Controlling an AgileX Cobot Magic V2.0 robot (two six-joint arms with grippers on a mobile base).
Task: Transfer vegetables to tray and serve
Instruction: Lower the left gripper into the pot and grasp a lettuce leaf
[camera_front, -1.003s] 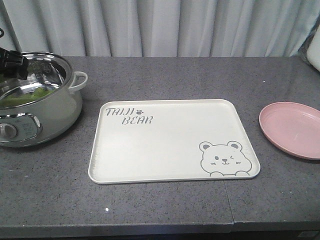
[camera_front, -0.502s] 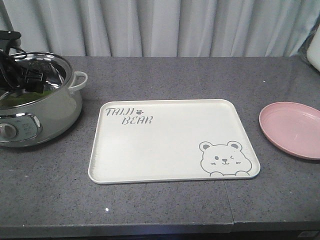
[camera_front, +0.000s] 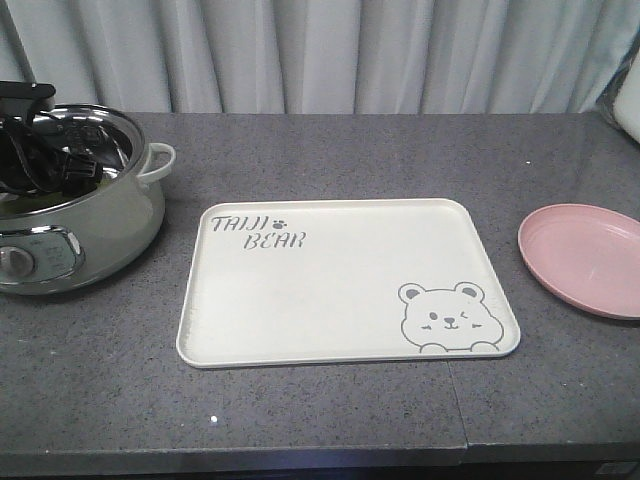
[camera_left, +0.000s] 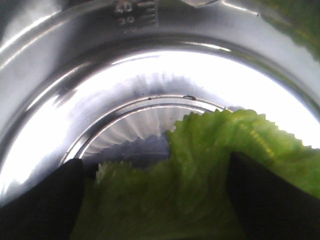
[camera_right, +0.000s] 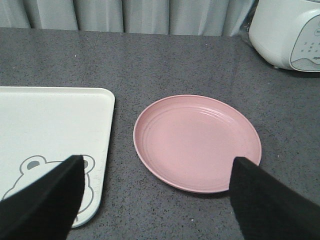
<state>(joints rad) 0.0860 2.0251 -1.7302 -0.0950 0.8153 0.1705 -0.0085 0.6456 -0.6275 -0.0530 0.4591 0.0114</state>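
**A:** Where is everything sitting?

**B:** The tray (camera_front: 340, 290) is lying beside the steel pot (camera_front: 90, 220); the lettuce leaf (camera_left: 200, 165) is resting inside that pot.

**A:** And the left gripper (camera_left: 155, 200)?

**B:** Straddling the leaf, jaws wide, gripping nothing. I'd say it's reaching to pick; closing comes next.

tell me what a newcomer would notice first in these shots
The big cream tray with its winking bear fills the middle of the grey counter. At the left stands a shiny steel pot, with the left gripper open over a crinkled green lettuce leaf inside it. A bare pink plate lies to the right of the tray.
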